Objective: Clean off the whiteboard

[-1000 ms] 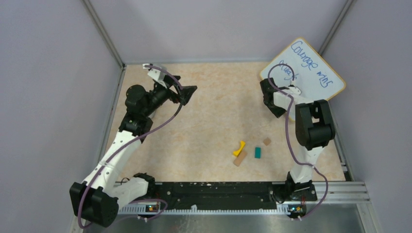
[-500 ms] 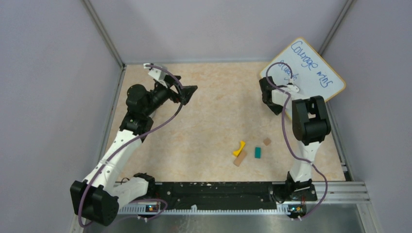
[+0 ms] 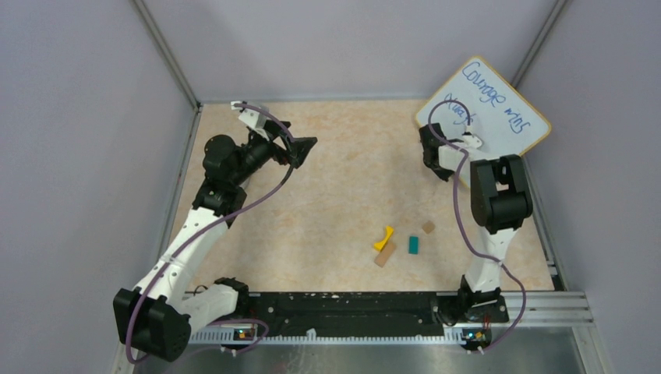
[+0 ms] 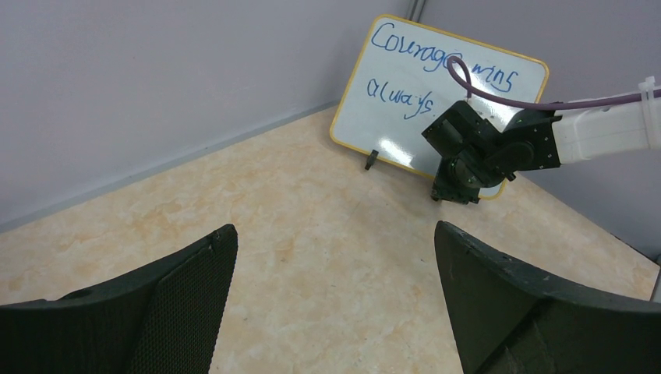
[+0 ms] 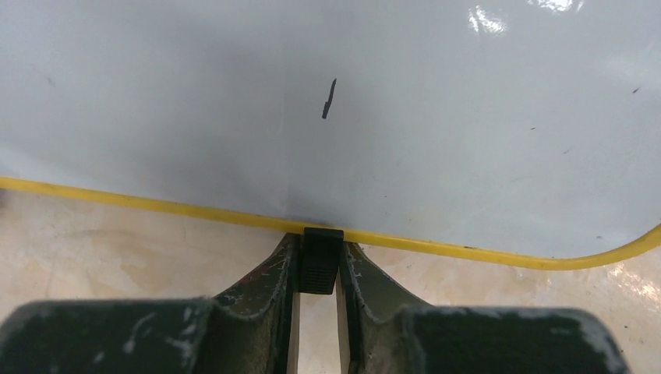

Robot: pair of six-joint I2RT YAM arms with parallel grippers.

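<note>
Right wrist view: whiteboard (image 5: 390, 117) cut off at top, left and right edges; blue writing out of frame. Sides of clip foot (image 5: 321, 269) covered by fingers of right pincer (image 5: 319, 249); finger bases cut off at bottom edge.

Top view: right pincer partly in sight at end of right arm (image 3: 499, 195); lower edge of whiteboard partly covered by same arm; writing crossed by cable (image 3: 458, 187). Small pieces on bench (image 3: 312, 202), yellow (image 3: 383, 238), teal (image 3: 414, 245), tan (image 3: 385, 254): too small to identify.

Left wrist view: lower right part of whiteboard covered by right arm; fingers of left pincer (image 4: 335, 230) cut off by bottom edge.
</note>
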